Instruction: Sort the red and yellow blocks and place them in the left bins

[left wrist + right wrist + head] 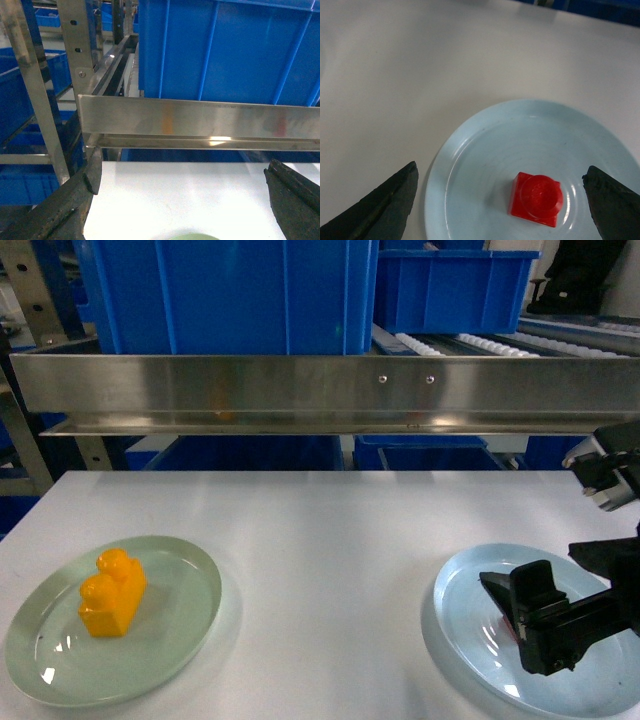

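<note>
On the worktop [330, 540]: neither block is binned yet; both sit on plates.
Yellow block [113, 592]: on the green plate [190, 640], untouched.
Red block [536, 199]: on the pale blue plate [485, 150], stud up.
Right end effector [502, 200]: spread wide, empty, hovering with the red block between its fingers, nearer the right one.
Left end effector [182, 200]: wide open, empty, facing the left bins [225, 50].
Left to do: grasp and bin both.

A white table [330, 540] bears two plates — pale green [190, 615], pale blue [460, 625] — below a steel rail [300, 390].
</note>
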You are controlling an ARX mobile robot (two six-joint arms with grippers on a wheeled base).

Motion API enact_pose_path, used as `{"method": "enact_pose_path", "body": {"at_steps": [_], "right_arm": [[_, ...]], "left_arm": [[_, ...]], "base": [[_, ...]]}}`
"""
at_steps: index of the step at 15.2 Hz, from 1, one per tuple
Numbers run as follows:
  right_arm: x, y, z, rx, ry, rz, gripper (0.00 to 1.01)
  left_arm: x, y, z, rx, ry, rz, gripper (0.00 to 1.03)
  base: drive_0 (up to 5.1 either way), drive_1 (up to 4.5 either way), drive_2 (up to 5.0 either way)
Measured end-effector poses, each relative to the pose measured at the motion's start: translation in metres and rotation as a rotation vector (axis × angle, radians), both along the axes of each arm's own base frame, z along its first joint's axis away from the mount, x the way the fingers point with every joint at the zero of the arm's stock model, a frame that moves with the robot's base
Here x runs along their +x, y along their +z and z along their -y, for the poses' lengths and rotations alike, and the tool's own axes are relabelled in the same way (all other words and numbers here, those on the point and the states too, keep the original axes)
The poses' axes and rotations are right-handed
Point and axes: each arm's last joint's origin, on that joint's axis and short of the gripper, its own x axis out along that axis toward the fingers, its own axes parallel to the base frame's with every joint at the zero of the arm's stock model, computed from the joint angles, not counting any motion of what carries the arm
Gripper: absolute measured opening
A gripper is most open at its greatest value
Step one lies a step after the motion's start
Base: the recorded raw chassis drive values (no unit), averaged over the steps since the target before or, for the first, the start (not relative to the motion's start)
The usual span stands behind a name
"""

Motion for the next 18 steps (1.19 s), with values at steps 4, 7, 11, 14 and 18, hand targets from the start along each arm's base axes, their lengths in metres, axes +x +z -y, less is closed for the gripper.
{"method": "enact_pose_path", "body": {"at_steps": [4, 7, 11, 14, 18], "right_arm": [[0.007, -0.028, 0.001, 0.002, -0.021, -0.089, 0.98], [0.015, -0.046, 0.012, 0.004, -0.062, -0.123, 0.98], [0.018, -0.060, 0.023, 0.019, -0.090, -0.134, 0.70], [0.020, -0.060, 0.022, 0.041, -0.083, -0.109, 0.39], [0.018, -0.058, 0.022, 0.060, -0.091, -0.080, 0.29]], "left_arm": [[0.000, 0.000, 0.000, 0.000, 0.000, 0.000, 0.98], [0.000, 0.000, 0.000, 0.000, 0.000, -0.001, 0.98], [0.000, 0.000, 0.000, 0.000, 0.000, 0.000, 0.98], [0.000, 0.000, 0.000, 0.000, 0.000, 0.000, 0.98], [0.000, 0.000, 0.000, 0.000, 0.000, -0.001, 0.98]], "base": [[0.0, 0.00, 0.0], [0.0, 0.00, 0.0], [0.0, 0.00, 0.0], [0.0, 0.00, 0.0], [0.0, 0.00, 0.0]]}}
